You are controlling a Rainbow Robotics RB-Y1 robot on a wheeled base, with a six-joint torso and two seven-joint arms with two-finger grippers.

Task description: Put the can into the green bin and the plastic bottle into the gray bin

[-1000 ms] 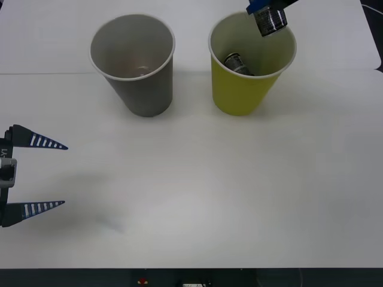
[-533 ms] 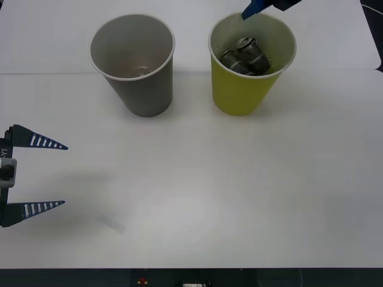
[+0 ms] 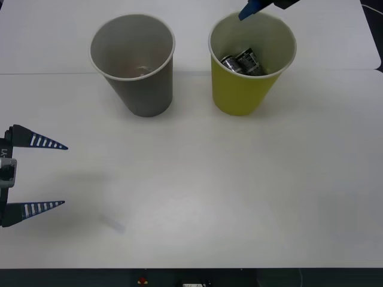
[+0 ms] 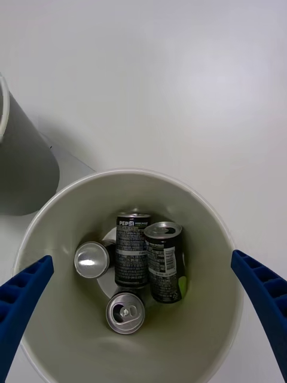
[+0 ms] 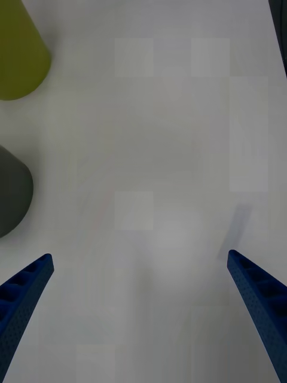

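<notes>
four cans [image 4: 133,248], one lettered "pepsi", lie inside the green bin [image 4: 203,209].

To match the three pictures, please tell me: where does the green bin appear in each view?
Front view: green bin stands upper right, beside the gray bin.
Right wrist view: its rim encircles the cans.
Left wrist view: its wall shows at a corner.
Shared landmark: the gray bin.

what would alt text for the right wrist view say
Looking straight down into the green bin, four small cans lie at its bottom, one reading PEPSI. The open right gripper hangs above the rim, with the gray bin beside on the white table.
</notes>
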